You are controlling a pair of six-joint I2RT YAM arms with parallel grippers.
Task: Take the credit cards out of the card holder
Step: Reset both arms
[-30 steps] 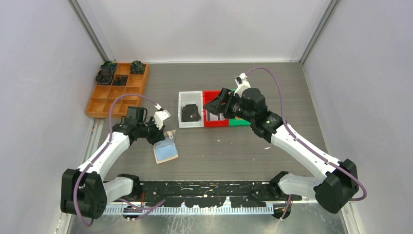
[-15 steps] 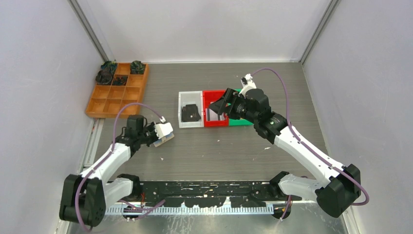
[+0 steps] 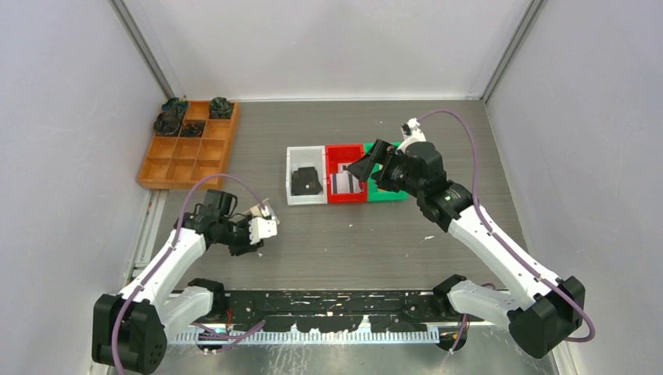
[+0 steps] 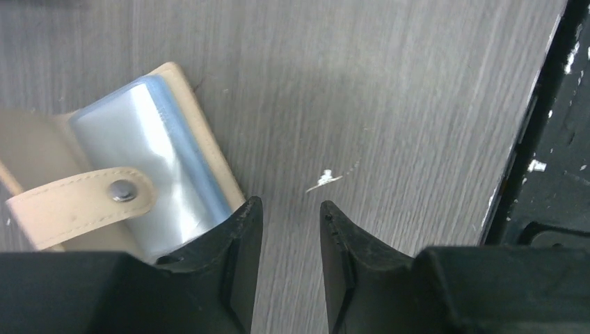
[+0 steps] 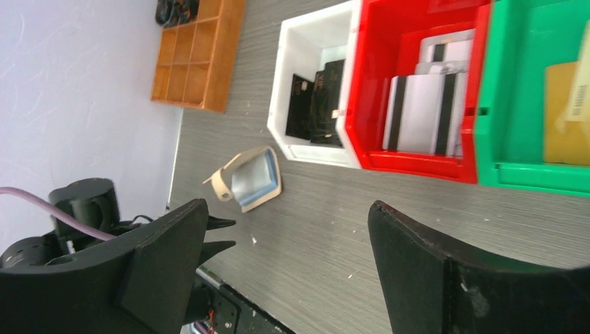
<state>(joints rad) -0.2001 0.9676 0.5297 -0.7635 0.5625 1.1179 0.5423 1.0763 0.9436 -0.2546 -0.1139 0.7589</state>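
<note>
The card holder (image 4: 142,163) lies open on the table, tan outside, shiny blue-grey pocket up, its snap strap across it. My left gripper (image 4: 289,203) is open just beside its right edge, only bare table between the fingers. In the top view the left gripper (image 3: 244,244) and wrist hide the holder. My right gripper (image 5: 286,205) is wide open and holds nothing, hovering over the bins (image 3: 363,168). Credit cards sit in the bins: black ones (image 5: 316,104) in the white bin, white striped ones (image 5: 421,111) in the red bin, a gold one (image 5: 567,111) in the green bin.
The white bin (image 3: 293,195), red bin (image 3: 348,198) and green bin (image 3: 383,195) stand side by side mid-table. An orange-brown compartment tray (image 3: 188,144) with dark items sits at the back left. The black rail (image 4: 549,139) runs along the near edge close to the left gripper.
The left gripper opened and let go of the card holder, then drew back toward the near edge. The right gripper shifted slightly right over the bins and opened wider.
</note>
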